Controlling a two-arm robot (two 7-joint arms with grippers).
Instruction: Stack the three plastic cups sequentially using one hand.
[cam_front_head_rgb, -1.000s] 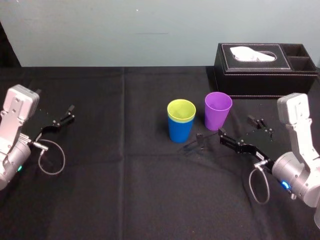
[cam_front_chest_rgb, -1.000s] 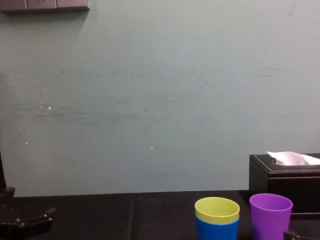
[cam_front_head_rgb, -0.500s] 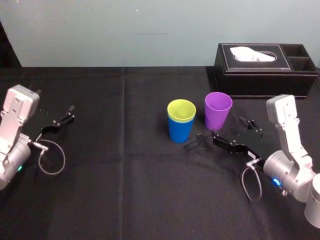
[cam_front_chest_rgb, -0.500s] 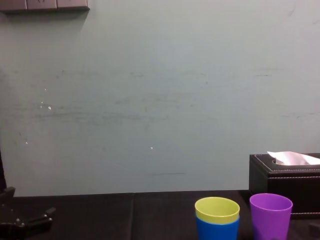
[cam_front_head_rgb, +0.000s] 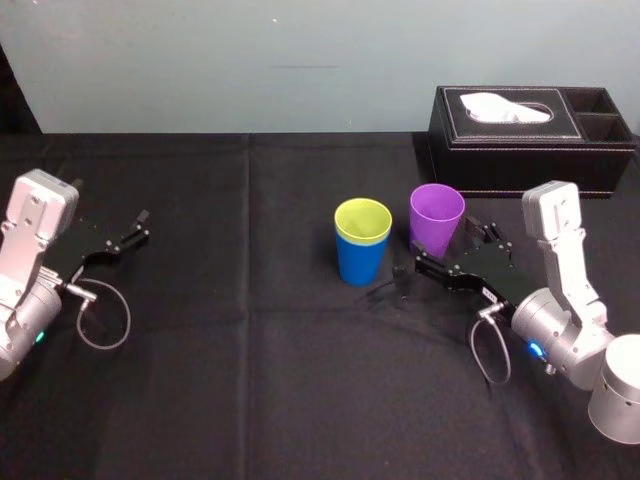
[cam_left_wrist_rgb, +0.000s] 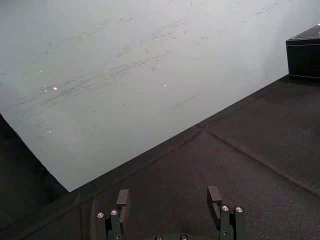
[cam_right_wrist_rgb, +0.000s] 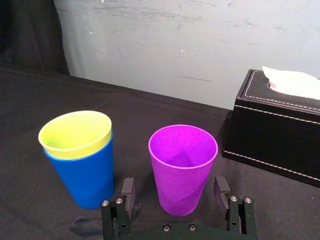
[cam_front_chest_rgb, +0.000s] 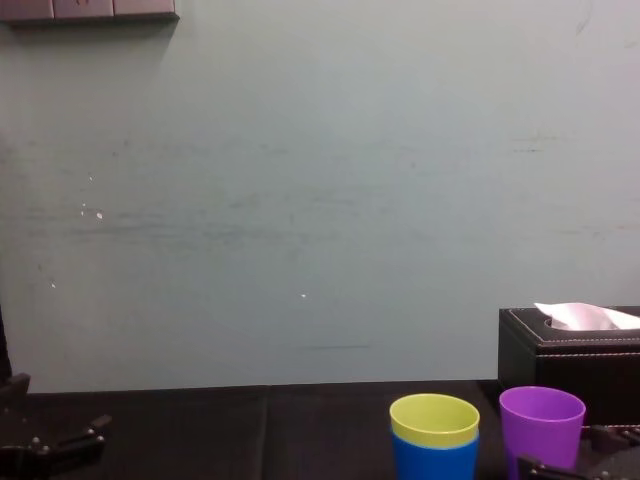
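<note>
Right fingers (cam_right_wrist_rgb: 220, 188) astride smooth purple cup (cam_right_wrist_rgb: 183, 165)

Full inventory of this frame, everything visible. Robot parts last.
blue cup: 1, blue, upright at the middle of the table
yellow-green cup: 1, yellow-green, nested inside the blue cup
purple cup: 1, purple, upright, to the right of the stacked pair and apart from it
tissue box: 1, black, far right of the table, behind the purple cup
tissue: 1, white, sticking out of the box's top
tablecloth: 1, black, covering the table
wall: 1, pale blue-green, behind the table
left gripper: 1, black, parked low at the table's left, fingers open
right gripper: 1, black, at the purple cup, fingers open on either side of its lower part
</note>
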